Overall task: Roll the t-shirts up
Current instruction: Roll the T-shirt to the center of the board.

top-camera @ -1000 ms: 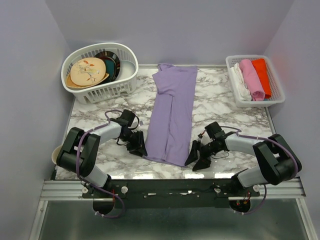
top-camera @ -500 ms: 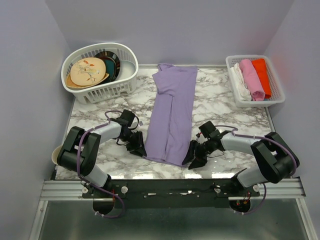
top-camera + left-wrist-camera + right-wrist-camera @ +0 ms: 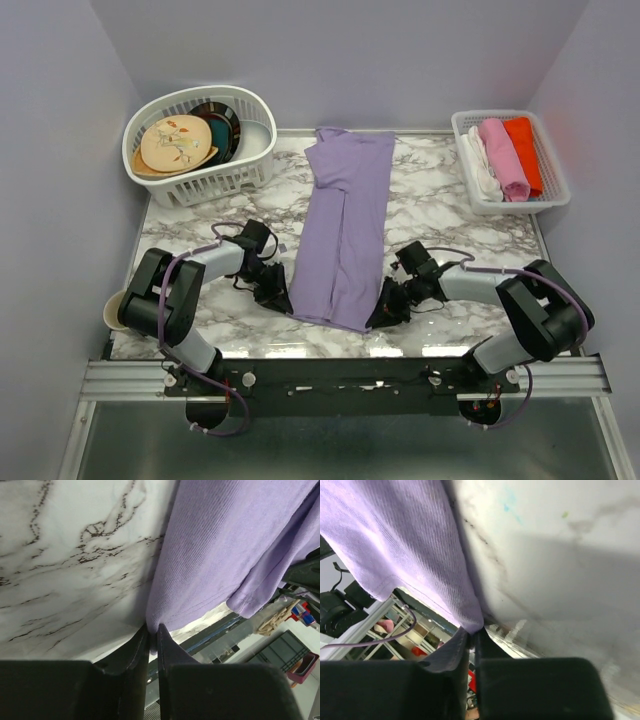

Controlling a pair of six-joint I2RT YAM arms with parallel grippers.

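Observation:
A lavender t-shirt (image 3: 345, 225), folded into a long narrow strip, lies down the middle of the marble table from the back edge toward me. My left gripper (image 3: 280, 298) is shut on the strip's near left corner; the left wrist view shows purple fabric (image 3: 215, 555) pinched between the black fingers (image 3: 172, 652). My right gripper (image 3: 384, 312) is shut on the near right corner, and in the right wrist view the hem (image 3: 405, 545) runs into the closed jaws (image 3: 472, 635). Both grippers sit low on the table.
A white laundry basket (image 3: 250, 165) holding plates stands at the back left. A smaller white basket (image 3: 470, 185) at the back right holds rolled white, pink and orange-red cloths. A cup (image 3: 112, 310) sits by the left arm's base.
Both grippers have closed onto the near corners of the shirt. The right gripper has slid left to the hem; the left arm barely moved.

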